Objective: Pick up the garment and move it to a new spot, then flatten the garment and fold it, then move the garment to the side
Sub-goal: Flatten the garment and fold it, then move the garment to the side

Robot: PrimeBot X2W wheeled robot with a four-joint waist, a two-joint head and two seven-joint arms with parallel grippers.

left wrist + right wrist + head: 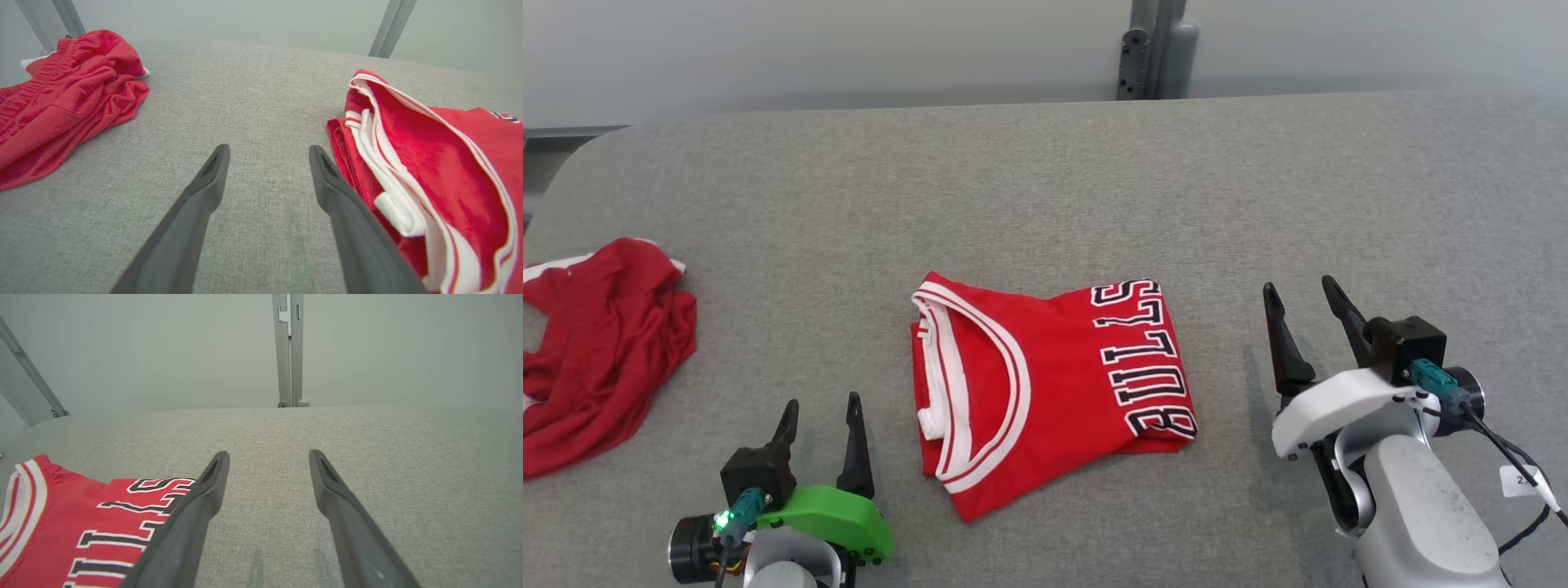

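The folded jersey (1045, 384) lies in the middle of the table (1094, 180), between the left gripper (823, 398) and the right gripper (1298, 282), both released and empty; to move it aside well, the 2 should probably pinch all layers together.

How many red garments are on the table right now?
2. The folded jersey lies mid-table; the crumpled red garment lies at the robot's far left, partly out of frame.

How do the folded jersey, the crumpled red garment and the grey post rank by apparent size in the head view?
1. folded jersey
2. crumpled red garment, partly cut off at the picture's edge, full size unsure
3. grey post, smallest, but also farthest away
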